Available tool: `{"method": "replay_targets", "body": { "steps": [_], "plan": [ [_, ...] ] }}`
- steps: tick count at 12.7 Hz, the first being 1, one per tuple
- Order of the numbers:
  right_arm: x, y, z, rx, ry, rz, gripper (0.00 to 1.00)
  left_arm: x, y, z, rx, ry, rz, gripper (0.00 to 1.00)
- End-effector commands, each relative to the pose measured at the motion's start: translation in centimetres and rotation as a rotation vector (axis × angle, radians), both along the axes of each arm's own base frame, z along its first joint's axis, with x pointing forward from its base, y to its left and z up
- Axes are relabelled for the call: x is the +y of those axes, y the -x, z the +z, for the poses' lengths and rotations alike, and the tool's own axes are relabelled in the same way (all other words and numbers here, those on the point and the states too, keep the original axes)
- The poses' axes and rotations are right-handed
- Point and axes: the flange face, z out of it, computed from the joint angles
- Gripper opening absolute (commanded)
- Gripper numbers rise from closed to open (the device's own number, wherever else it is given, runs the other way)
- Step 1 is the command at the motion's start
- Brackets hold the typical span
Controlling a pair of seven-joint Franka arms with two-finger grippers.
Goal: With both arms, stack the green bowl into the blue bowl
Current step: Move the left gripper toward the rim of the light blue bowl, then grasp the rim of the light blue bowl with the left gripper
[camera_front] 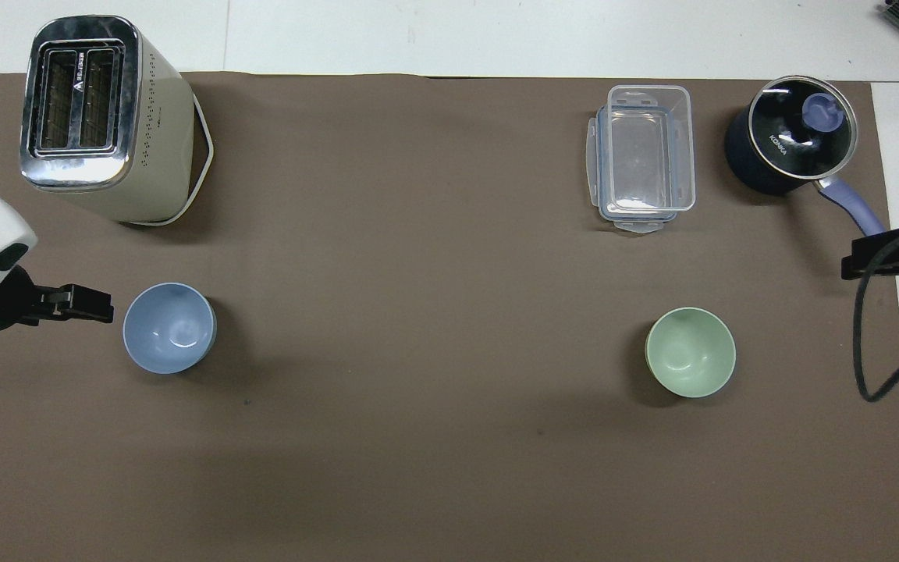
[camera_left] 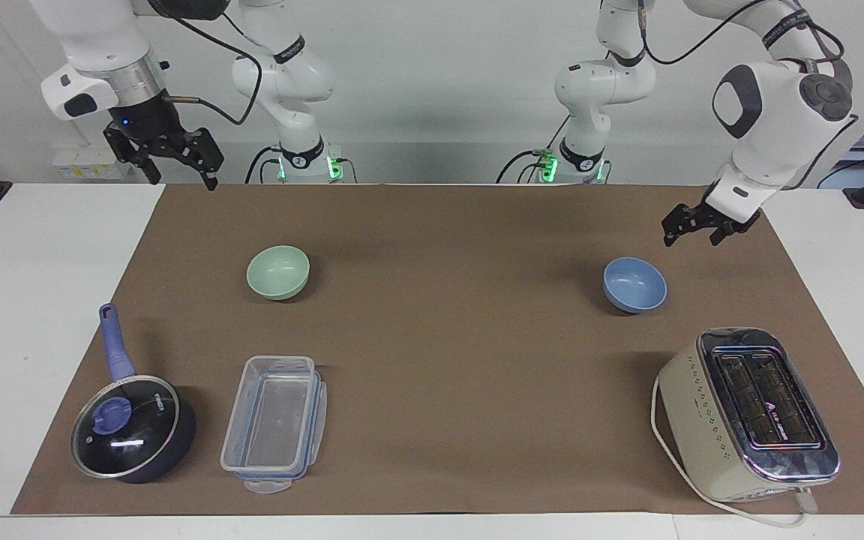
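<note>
One green bowl (camera_left: pixel 278 271) and one blue bowl (camera_left: pixel 634 283) sat apart on the mat (camera_left: pixel 447 337). Two grippers were raised: left gripper (camera_left: pixel 691 227) near the blue bowl, grip unclear; right gripper (camera_left: pixel 177 161) released, waiting.

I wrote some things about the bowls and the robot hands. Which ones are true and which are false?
1. The green bowl sits inside the blue bowl. False: they stand apart on the brown mat, each empty.
2. The left gripper hangs in the air close to the blue bowl, not touching it. True.
3. The right gripper holds the green bowl. False: it is raised by the mat's edge and holds nothing.
4. The toaster stands farther from the robots than the blue bowl. True.
5. The saucepan has no lid. False: a glass lid covers it.
</note>
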Motion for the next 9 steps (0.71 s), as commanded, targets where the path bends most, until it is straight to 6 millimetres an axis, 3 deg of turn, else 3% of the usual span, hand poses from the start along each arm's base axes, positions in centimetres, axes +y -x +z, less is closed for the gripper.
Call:
{"method": "replay_targets", "body": {
  "steps": [1,3,8,9],
  "plan": [
    [-0.1,0.2,0.4,0.005,-0.011,-0.008,1.00,-0.3,2.5,-2.7,-0.015,-0.004,-0.020,1.00],
    [-0.5,0.1,0.4,0.003,-0.013,-0.019,1.00,-0.6,3.2,-4.6,-0.002,0.008,-0.017,1.00],
    [-0.2,-0.4,0.4,-0.017,-0.014,-0.015,1.00,-1.7,6.1,-12.2,-0.025,0.027,-0.011,1.00],
    [-0.2,-0.4,0.4,-0.021,-0.014,-0.017,1.00,-1.8,6.4,-13.0,-0.013,0.028,-0.011,0.59]
  ]
}}
